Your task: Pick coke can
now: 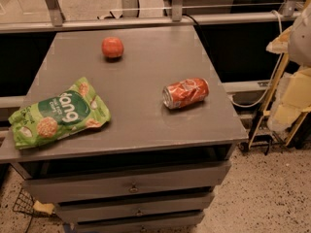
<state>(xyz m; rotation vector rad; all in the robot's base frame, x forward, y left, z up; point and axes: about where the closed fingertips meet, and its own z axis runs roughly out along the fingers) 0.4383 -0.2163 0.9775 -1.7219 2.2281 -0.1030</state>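
Coke can: lying on its side on the right half of the table top, silver end facing left and towards the camera. Body is red-orange with white markings and looks dented. No lettering readable on it.

Snack bag: green, lying flat at the front-left corner of the table. Big white lettering reads "ang"; the first letter is unclear. There is smaller white text under it that I can't read. It has pictures of round pale snacks printed on it.

Round red-orange fruit: back of the table, left of centre, well apart from the can and the bag.

Gripper: pale cream shape at the right edge of the view, off the table's right side, well apart from the can and holding nothing that I can see. Open or closed: can't tell.

Surface: matte grey top on a grey cabinet, with three drawer fronts below it, each with a small knob.

Room: speckled stone-look floor. A metal rail with uprights runs behind the table. A white cable hangs down on the right. Dark wire mesh sits on the floor at lower left.
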